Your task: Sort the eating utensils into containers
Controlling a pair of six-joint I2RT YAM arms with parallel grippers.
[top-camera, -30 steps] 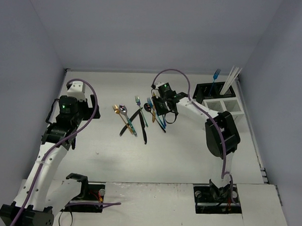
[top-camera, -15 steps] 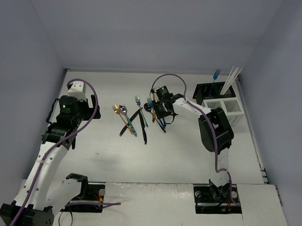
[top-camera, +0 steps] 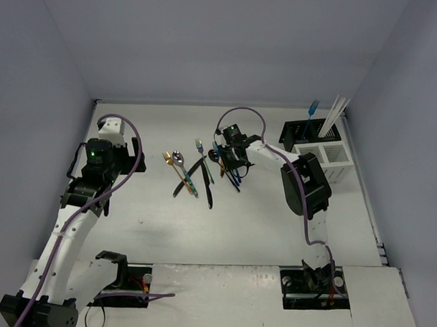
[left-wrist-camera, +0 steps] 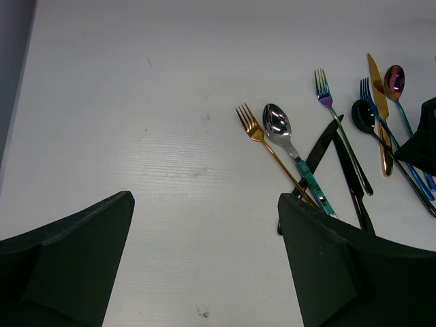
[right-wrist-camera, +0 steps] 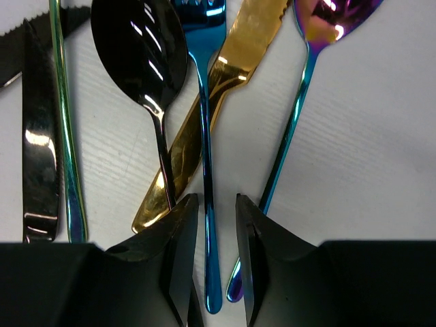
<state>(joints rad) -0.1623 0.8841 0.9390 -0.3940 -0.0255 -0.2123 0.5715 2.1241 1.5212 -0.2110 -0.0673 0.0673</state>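
The right pincer [right-wrist-camera: 216,225] stands narrowly parted astride the blue fork [right-wrist-camera: 208,136], not clamping it. The fork lies on the table [right-wrist-camera: 381,170], crossing the gold knife [right-wrist-camera: 225,88] beside the black spoon [right-wrist-camera: 139,41], with its tines cut off. The left pincer [left-wrist-camera: 204,272] gapes wide, holding nothing.

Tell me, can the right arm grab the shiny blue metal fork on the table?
Probably yes: the right gripper is open over the shiny blue metal fork, a finger each side of its handle. The gold knife lies close, though.

White table [top-camera: 238,229], pale lavender walls [top-camera: 208,41]
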